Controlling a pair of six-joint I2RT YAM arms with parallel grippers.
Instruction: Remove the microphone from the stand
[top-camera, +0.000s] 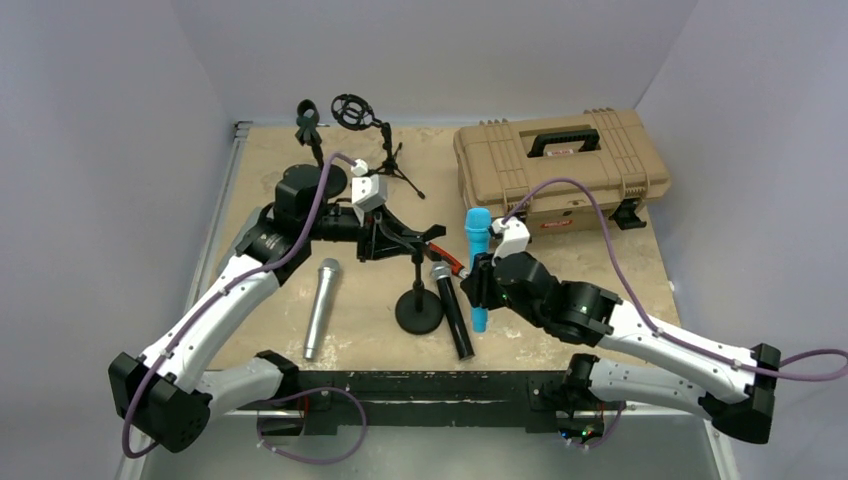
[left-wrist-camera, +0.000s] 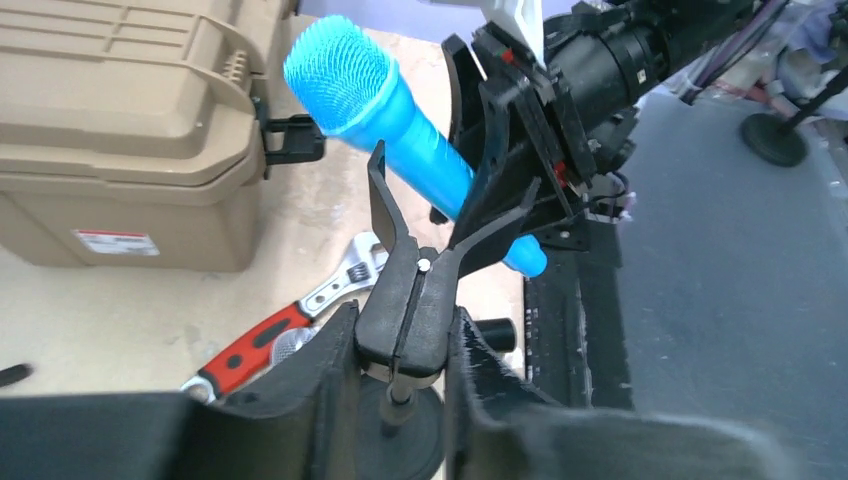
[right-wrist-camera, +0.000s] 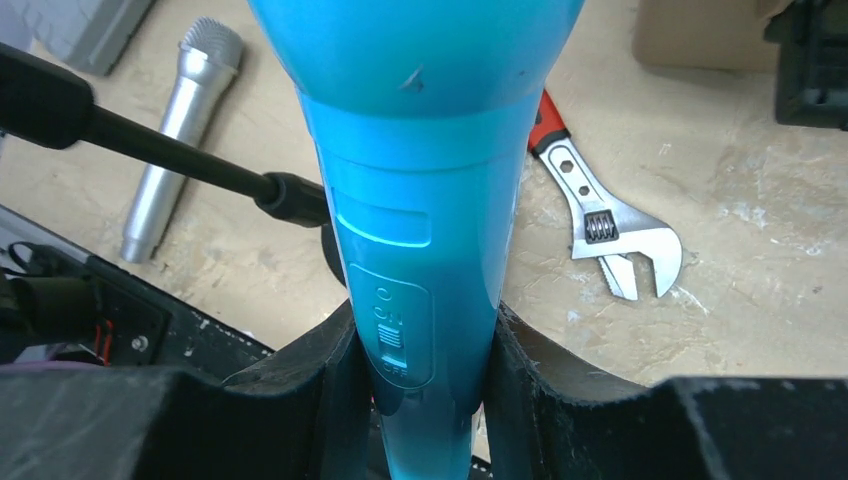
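We hold the blue microphone clamped tight in our right gripper, just beside the stand, while our left gripper squeezes closed on the stand's black clip, and a tan case sits beyond.

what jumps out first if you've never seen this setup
The bright blue microphone catches the eye first, near the middle of the table, clamped in the right gripper. Just to its left, the left gripper is pinched shut on the black clip atop the mic stand. A big tan hard case fills the far right corner.
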